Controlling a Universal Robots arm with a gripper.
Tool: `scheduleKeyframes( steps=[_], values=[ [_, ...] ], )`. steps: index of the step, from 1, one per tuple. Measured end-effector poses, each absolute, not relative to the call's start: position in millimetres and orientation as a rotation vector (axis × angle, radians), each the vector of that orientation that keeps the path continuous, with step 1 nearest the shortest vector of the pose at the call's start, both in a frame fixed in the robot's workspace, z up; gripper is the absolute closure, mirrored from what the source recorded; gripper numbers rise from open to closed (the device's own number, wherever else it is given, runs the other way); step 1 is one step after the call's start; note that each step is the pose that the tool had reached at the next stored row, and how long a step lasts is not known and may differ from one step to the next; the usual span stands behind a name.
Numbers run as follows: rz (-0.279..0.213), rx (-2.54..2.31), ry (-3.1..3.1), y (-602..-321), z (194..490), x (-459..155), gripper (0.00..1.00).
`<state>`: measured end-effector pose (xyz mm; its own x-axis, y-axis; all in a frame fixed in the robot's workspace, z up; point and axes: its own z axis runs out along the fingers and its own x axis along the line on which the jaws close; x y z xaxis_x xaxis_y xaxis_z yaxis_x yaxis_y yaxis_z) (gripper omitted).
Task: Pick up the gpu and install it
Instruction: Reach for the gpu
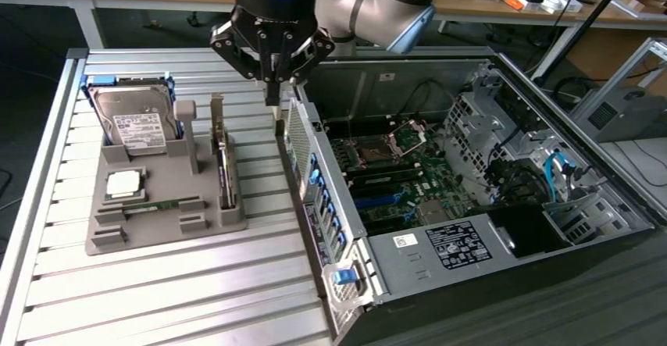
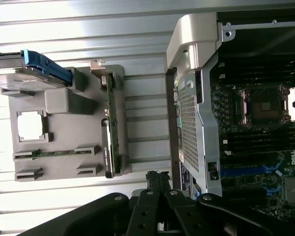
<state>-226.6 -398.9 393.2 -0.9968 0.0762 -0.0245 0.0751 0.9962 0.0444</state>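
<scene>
Green gpu (image 1: 222,162) on edge in holder (image 1: 156,225), long axis parallel to case (image 1: 312,155), gripper (image 1: 273,100) closed, empty

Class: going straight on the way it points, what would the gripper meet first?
Probably the slatted table, between the gray holder and the computer case; depth is unclear, so the gripper might clip the case.

Cropping the arm (image 1: 401,6) at the exterior view's upper edge, the computer case (image 1: 312,166) at its lower; showing the card (image 1: 222,158) edge-on, faces hidden; rendering the hard drive (image 1: 133,123) label unreadable.
</scene>
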Motion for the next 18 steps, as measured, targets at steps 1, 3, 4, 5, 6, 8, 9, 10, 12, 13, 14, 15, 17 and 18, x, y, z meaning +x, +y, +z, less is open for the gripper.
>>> scheduleKeyframes(
  steps=[1,3,4,5,6,8,9,10,12,13,14,15,17,18],
  values=[
    [0.068,0.118,3.113,-398.9,393.2,-226.9,0.89],
    [0.068,0.118,3.113,-398.9,393.2,-227.5,0.89],
    [0.068,0.118,3.112,-398.9,393.2,-227.9,0.89],
    [0.068,0.118,3.112,-398.9,393.2,-228.2,0.89],
    [0.068,0.118,3.113,-398.9,393.2,-228.5,0.89],
    [0.068,0.118,3.113,-398.9,393.3,-229.1,0.89],
    [0.068,0.118,3.112,-398.9,393.2,-229.3,0.89],
    [0.068,0.118,3.112,-398.9,393.2,-229.5,0.89],
    [0.068,0.118,3.113,-398.9,393.2,-230.1,0.89],
    [0.068,0.118,3.113,-398.9,393.2,-230.4,0.89],
    [0.068,0.118,3.112,-398.9,393.2,-230.6,0.89],
    [0.068,0.118,3.112,-398.9,393.2,-230.9,0.89],
    [0.068,0.118,3.113,-398.9,393.2,-231.5,0.89],
    [0.068,0.118,3.113,-398.9,393.2,-231.7,0.89]
  ],
)
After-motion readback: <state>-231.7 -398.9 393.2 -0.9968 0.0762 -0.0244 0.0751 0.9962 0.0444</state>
